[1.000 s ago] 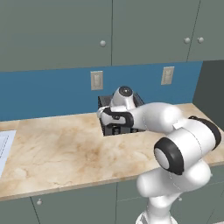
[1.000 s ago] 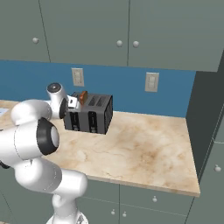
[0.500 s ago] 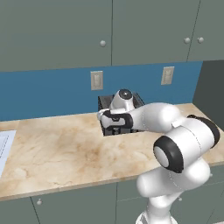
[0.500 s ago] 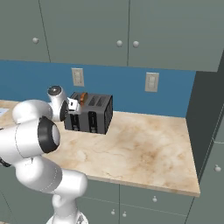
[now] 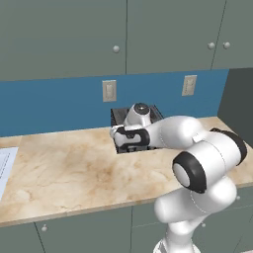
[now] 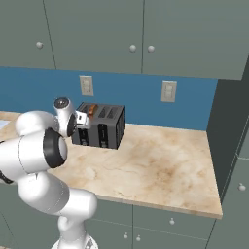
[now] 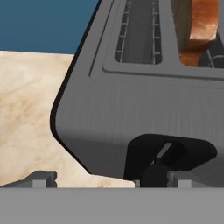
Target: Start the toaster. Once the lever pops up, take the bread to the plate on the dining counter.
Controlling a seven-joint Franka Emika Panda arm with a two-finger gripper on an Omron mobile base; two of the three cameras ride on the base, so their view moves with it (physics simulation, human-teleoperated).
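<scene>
two small dark fingertips (image 7: 43, 177) of the gripper (image 7: 111, 179) stand wide apart and hold nothing. just beyond them is the front of the toaster (image 7: 144, 109), and its black lever panel (image 7: 168, 155) is close by the right fingertip. further back the bread (image 7: 199, 28) stands in the right slot, on the beige counter (image 5: 64, 173) under the blue wall (image 5: 49, 104).
</scene>
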